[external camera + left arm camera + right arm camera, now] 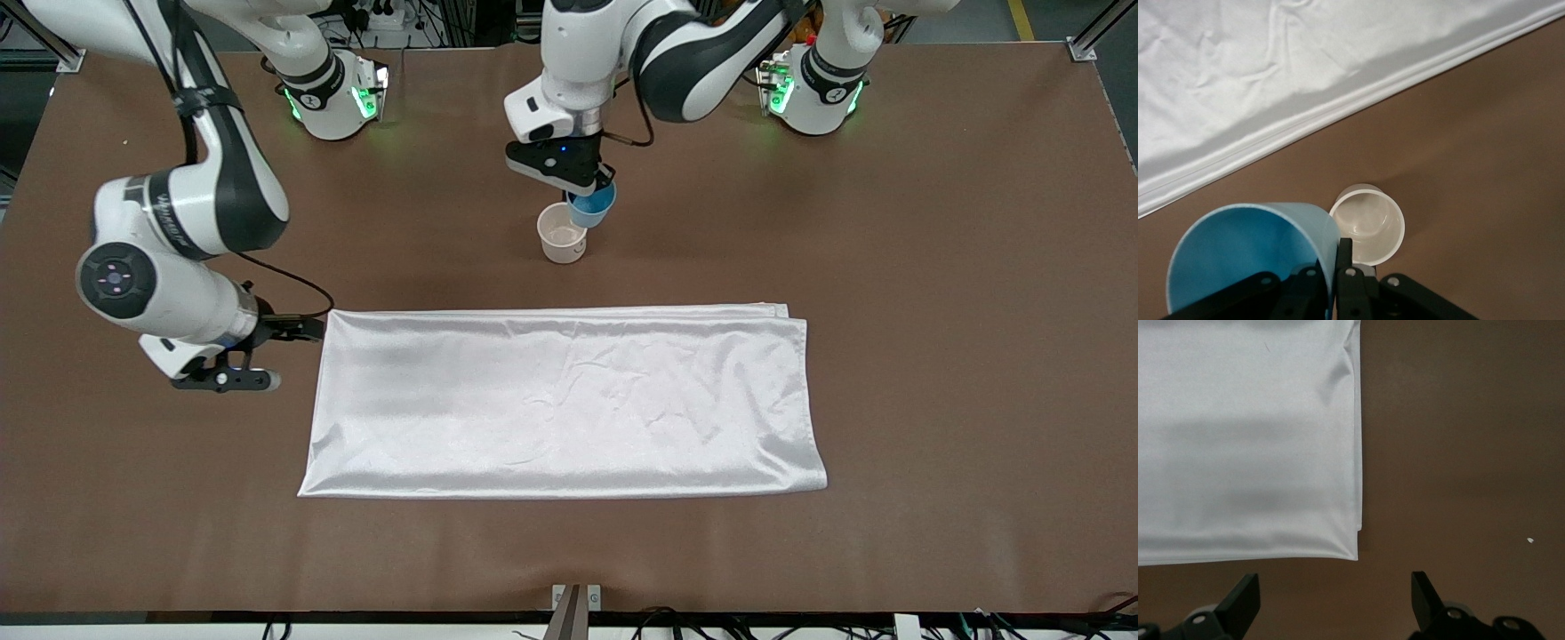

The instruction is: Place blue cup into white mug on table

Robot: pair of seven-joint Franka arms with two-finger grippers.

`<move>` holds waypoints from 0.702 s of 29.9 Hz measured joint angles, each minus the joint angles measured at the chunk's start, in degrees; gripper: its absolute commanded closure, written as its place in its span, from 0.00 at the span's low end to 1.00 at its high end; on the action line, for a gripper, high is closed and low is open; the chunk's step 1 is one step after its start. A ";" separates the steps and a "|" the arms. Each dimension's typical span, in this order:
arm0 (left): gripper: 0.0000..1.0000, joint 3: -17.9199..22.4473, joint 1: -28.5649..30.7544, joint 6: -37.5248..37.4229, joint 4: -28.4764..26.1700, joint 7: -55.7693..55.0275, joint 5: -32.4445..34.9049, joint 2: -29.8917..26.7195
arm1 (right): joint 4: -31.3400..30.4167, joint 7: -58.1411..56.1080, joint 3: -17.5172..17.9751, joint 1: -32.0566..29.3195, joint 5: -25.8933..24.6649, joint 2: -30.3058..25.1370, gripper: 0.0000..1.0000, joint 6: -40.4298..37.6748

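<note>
Bench point(933, 373): brown matte top, carrying all items listed.

White cloth point(564, 400): shiny, rectangular, spread flat with light creases; the item nearest the front camera, lying across the middle of the bench.

Right pincer point(298, 331): fingers spread wide and holding nothing, high over bare bench at the cloth's short edge toward the right arm's end. The arm is moving.

White mug point(562, 233): upright on the bench, farther from the front camera than the cloth and apart from it. Beige-stained inside point(1368, 223). Nothing in it.

Blue cup point(592, 207): light blue outside, bright blue inside, tilted with its mouth open to the left wrist camera point(1245, 260). Held well above the mug's rim, not inside it.

Left pincer point(597, 182): clamped on the blue cup's wall, one finger inside and one outside.
</note>
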 measured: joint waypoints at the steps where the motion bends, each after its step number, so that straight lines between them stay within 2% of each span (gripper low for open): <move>1: 1.00 -0.03 -0.64 0.07 0.03 -1.25 1.47 0.77 | 0.95 -0.37 0.02 -0.13 0.00 -0.20 0.00 -1.05; 9: 1.00 -1.75 -4.88 0.15 0.09 -12.94 13.81 7.83 | 5.27 -4.28 0.03 -0.57 0.05 -4.78 0.00 -4.70; 21: 1.00 -2.15 -5.05 2.88 0.71 -13.97 19.75 13.76 | 6.51 -5.84 0.68 -0.62 0.10 -12.99 0.00 -9.37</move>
